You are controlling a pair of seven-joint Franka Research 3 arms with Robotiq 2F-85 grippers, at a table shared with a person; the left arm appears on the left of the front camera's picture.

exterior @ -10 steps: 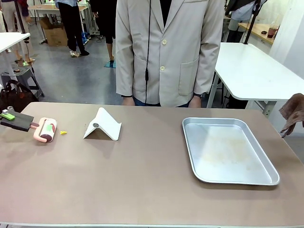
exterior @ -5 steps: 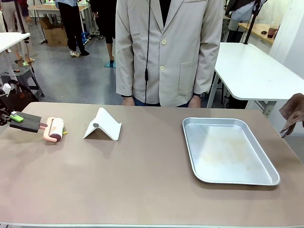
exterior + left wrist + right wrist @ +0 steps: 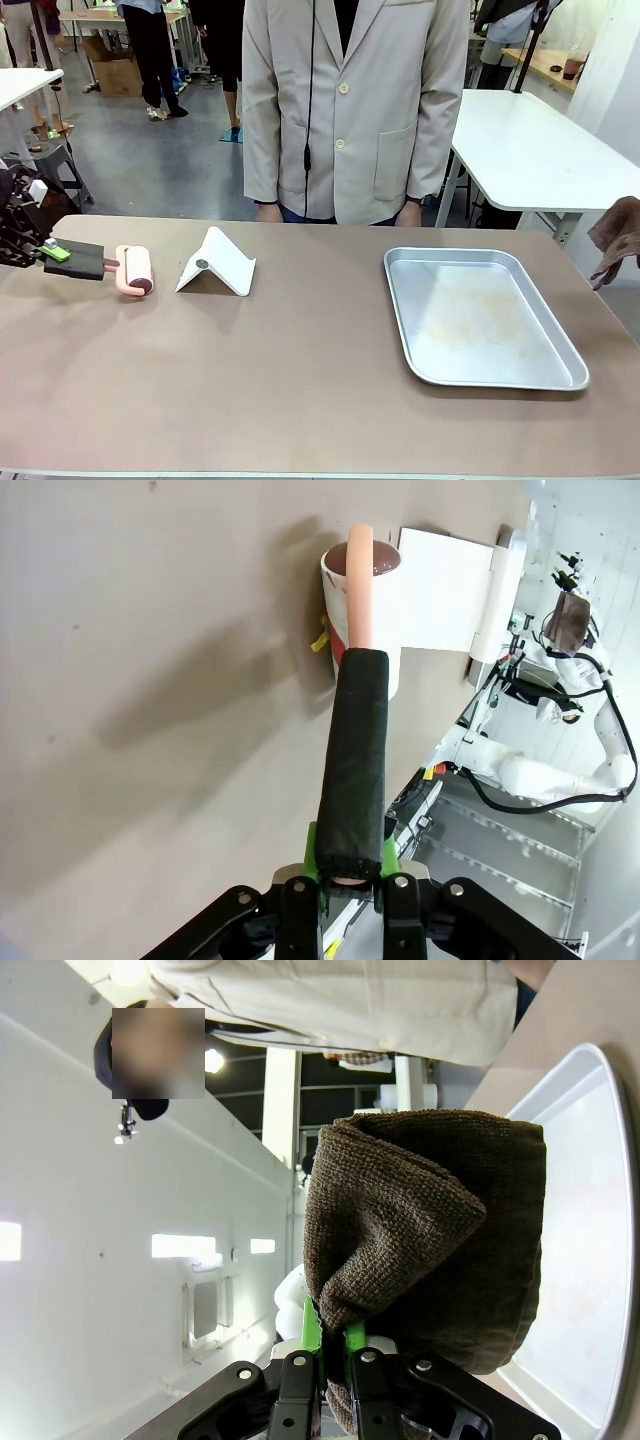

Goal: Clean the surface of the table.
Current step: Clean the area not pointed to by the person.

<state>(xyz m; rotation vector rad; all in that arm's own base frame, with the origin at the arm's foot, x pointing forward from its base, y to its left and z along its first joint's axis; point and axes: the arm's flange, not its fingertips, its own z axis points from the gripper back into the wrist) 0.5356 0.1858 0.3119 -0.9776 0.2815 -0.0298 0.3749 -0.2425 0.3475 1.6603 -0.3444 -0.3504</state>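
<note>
Rolling should go in slow, flat strokes across the matte taupe desk (image 3: 300, 390), with even pressure so the pink sticky roller (image 3: 135, 271) near the far left corner doesn't skid into the folded white stand (image 3: 218, 265). The left fingers (image 3: 348, 878) clamp its soft black foam handle (image 3: 352, 760). The right fingers (image 3: 330, 1348) pinch a nubby brown cloth (image 3: 430, 1250) off the right edge.

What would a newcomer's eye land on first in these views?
Probably the left gripper, clamped on the black handle of a pink lint roller whose roll sits on the brown table near its far left corner. Next come the big silver tray on the table's right side and the brown cloth gripped by the right gripper off the table's right edge.
</note>
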